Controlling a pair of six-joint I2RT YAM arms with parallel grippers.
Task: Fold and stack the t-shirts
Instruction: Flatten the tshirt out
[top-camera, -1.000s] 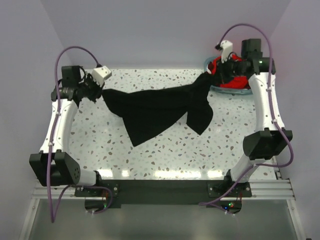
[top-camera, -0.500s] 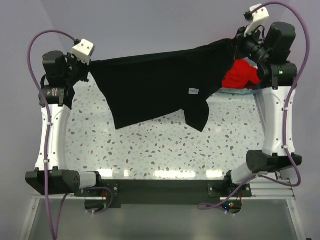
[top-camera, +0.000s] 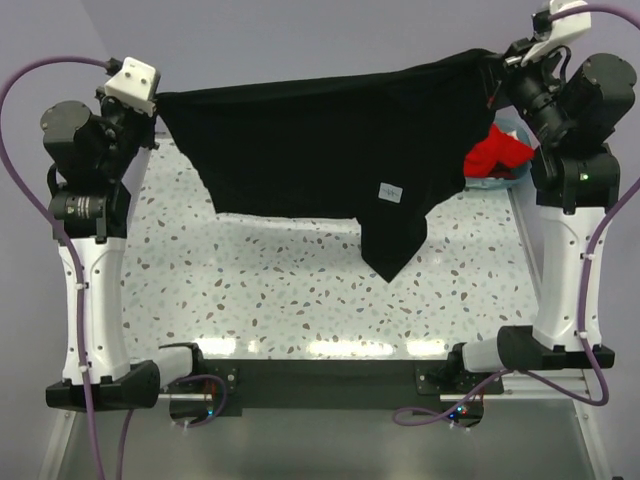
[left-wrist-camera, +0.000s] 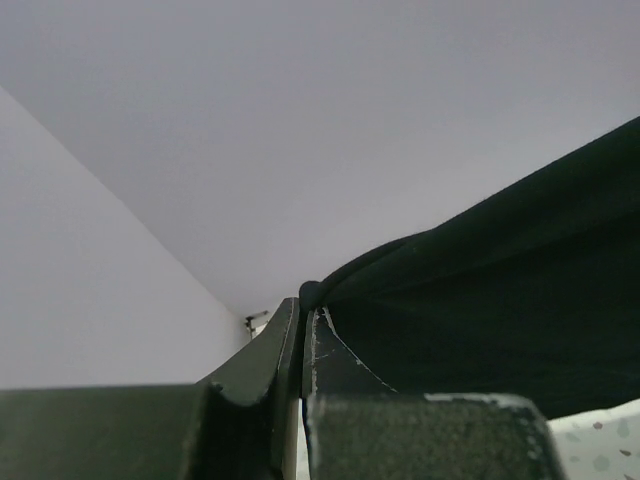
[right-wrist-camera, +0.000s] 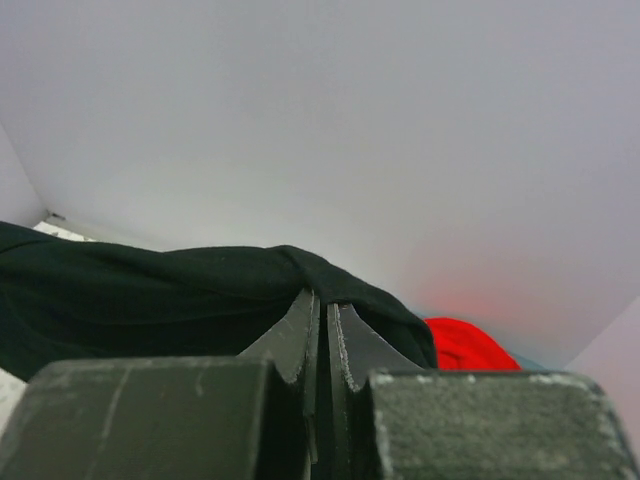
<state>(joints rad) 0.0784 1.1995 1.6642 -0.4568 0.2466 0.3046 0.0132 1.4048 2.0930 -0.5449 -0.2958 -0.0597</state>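
Two grippers (top-camera: 158, 98) (top-camera: 492, 74) hold one black t-shirt (top-camera: 320, 150) near one red t-shirt (top-camera: 495, 156).

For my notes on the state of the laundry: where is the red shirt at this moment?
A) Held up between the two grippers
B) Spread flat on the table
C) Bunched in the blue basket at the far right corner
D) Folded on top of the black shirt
C: the red shirt lies bunched in the basket, while the black shirt hangs between the left gripper and the right gripper.
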